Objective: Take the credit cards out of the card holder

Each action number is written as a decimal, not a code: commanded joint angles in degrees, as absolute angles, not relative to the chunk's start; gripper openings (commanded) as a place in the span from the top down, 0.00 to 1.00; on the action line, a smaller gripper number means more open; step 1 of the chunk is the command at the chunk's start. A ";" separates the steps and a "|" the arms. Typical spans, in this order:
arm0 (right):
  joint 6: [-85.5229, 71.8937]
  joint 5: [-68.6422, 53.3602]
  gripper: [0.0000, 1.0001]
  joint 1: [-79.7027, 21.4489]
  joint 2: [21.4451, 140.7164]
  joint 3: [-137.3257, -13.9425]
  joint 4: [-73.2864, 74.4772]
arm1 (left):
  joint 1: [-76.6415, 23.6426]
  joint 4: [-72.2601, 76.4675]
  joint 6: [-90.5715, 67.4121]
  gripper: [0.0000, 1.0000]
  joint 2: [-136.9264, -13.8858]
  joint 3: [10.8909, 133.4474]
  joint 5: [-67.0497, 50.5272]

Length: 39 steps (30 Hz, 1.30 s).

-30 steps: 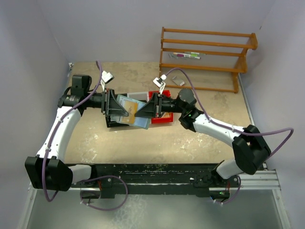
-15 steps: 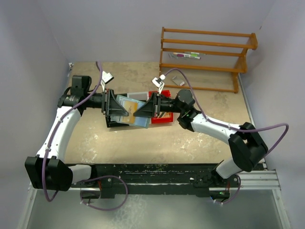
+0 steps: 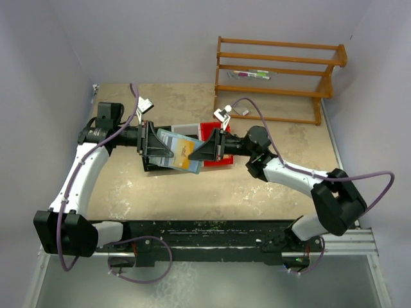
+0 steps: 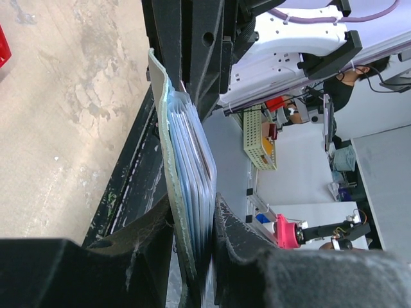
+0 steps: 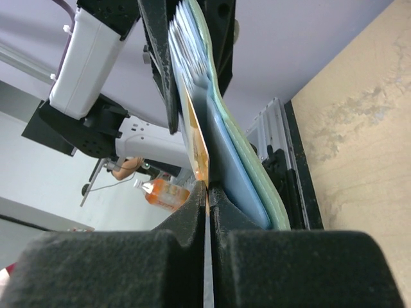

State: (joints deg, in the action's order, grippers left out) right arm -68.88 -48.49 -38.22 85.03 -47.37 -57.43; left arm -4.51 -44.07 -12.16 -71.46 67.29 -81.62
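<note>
1. The left gripper [image 3: 168, 150], centre-left of the top view, pinches the card holder [image 3: 181, 165] with the credit cards [image 3: 173, 142] inside.
2. The right gripper [image 5: 207, 208] is pressed together on one orange-marked card [image 5: 194, 138] at its edge.

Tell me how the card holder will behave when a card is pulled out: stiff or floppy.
Probably floppy: the card holder shows a wavy edge. The cards inside likely stiffen it somewhat. Held at one end by the left gripper, it may bend toward the right gripper, shut on the orange-marked card.

Left gripper [image 3: 168, 151] clamped, right gripper [image 3: 194, 156] seemingly pinched shut, tips facing
</note>
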 commanded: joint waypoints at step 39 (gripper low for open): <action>-21.32 -15.27 1.00 -26.72 107.65 -77.88 11.51 | -3.51 -69.76 15.85 0.69 -72.18 81.90 -71.58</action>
State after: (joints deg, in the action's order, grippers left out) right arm -22.68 -14.31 -26.02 107.20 -74.87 11.33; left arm -3.77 -67.51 13.13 -74.04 78.65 -64.29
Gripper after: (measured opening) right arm 0.004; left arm 0.306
